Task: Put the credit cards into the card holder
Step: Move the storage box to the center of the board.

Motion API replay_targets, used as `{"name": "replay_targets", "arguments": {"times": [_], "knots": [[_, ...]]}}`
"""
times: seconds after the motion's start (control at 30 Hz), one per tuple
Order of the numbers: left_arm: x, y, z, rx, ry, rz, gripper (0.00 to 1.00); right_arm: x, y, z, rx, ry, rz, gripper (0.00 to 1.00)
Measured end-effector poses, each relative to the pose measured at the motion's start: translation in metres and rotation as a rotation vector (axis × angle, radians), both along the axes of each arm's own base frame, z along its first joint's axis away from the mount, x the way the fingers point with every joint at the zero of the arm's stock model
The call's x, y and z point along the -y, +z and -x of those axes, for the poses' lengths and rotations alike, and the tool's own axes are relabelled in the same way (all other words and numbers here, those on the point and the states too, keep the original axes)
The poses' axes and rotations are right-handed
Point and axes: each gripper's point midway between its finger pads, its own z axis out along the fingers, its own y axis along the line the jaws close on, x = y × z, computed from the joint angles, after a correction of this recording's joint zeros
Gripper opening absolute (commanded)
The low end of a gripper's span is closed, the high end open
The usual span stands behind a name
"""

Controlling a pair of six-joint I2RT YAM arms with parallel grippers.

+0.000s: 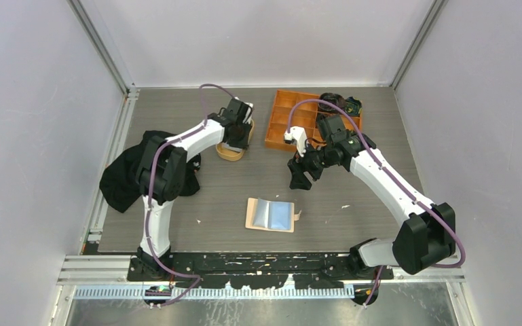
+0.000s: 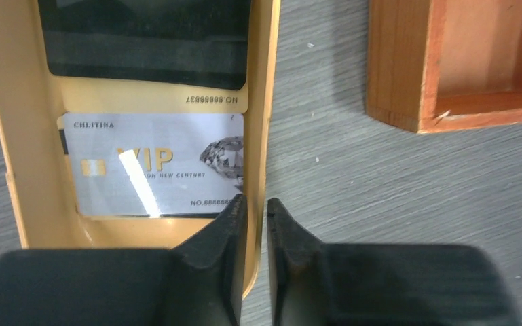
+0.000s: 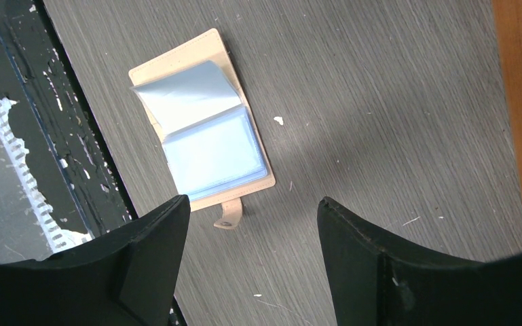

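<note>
A silver-grey credit card (image 2: 153, 163) marked VIP lies flat in the oval orange-tan tray (image 2: 261, 102), with a dark credit card (image 2: 142, 41) just beyond it. My left gripper (image 2: 254, 204) straddles the tray's right wall, one finger inside over the silver card's corner, the other outside, jaws nearly together on the wall. From above, the left gripper (image 1: 237, 136) sits over the tray (image 1: 231, 155). The card holder (image 1: 270, 214) lies open, its clear bluish sleeves up. My right gripper (image 3: 252, 204) hangs open and empty above the table, just beyond the card holder (image 3: 200, 129).
An orange compartment box (image 1: 299, 115) stands at the back, right of the tray; its corner (image 2: 448, 61) shows close to the left gripper. A black cloth (image 1: 125, 178) lies at the table's left edge. Dark items (image 1: 339, 102) sit in the box.
</note>
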Motion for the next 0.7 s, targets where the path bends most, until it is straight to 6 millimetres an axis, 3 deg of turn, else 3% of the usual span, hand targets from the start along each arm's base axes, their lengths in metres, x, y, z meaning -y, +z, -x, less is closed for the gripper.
{"name": "replay_targets", "arguments": {"times": [0.1,0.23,0.37,0.53,0.7], "knots": [[-0.002,-0.003,0.005,0.006,-0.017,-0.057,0.01,0.000,0.000,0.000,0.000,0.000,0.000,0.74],[-0.003,-0.003,0.012,0.034,-0.044,-0.117,0.00,0.000,0.000,0.000,-0.001,0.001,0.001,0.74],[-0.009,-0.003,0.041,0.021,-0.075,-0.152,0.00,0.000,0.000,0.001,-0.002,0.002,0.002,0.74],[-0.020,0.003,0.094,0.009,-0.142,-0.184,0.00,0.001,-0.001,0.002,-0.005,0.003,0.004,0.74],[-0.023,0.004,0.163,0.024,-0.255,-0.181,0.01,0.001,-0.001,0.002,-0.007,0.004,0.004,0.74]]}}
